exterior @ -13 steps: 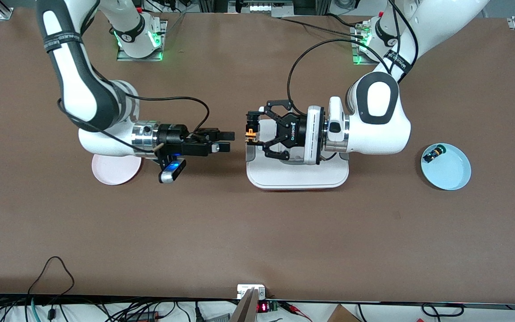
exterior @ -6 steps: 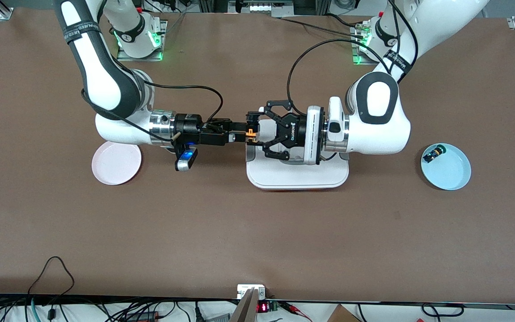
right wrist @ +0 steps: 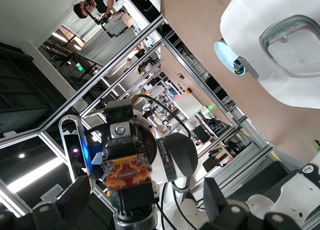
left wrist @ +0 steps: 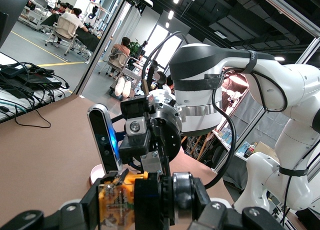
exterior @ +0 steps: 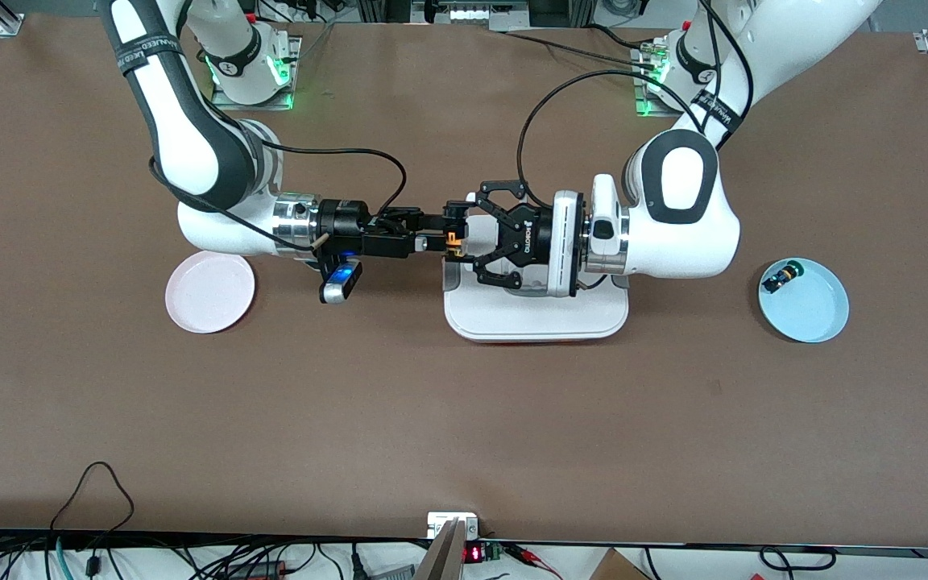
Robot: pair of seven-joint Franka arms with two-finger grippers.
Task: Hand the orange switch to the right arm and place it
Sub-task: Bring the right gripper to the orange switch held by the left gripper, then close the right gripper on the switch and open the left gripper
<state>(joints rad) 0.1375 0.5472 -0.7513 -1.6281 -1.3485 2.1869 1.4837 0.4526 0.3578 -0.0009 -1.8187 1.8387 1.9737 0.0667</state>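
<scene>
Handover in mid-air: the right gripper (exterior: pixel 437 239) has arrived at the switch (exterior: pixel 453 239) but has not yet taken it.

Over the last second the right arm has swung in from above the pink plate (exterior: pixel 209 291), which is now uncovered, until its slim fingers flank the orange end of the switch; the approach has slowed to a small final advance. The left gripper (exterior: pixel 456 238) has not moved: it stays clamped on the switch, holding it level above the edge of the white tray (exterior: pixel 536 319). The right gripper's fingers stand fully apart and grip nothing, as the right wrist view confirms. The transfer is therefore lined up, and the next step is judged to be closing the right fingers before the left lets go. The green-capped switch (exterior: pixel 780 278) lies in the blue plate (exterior: pixel 810 310).
</scene>
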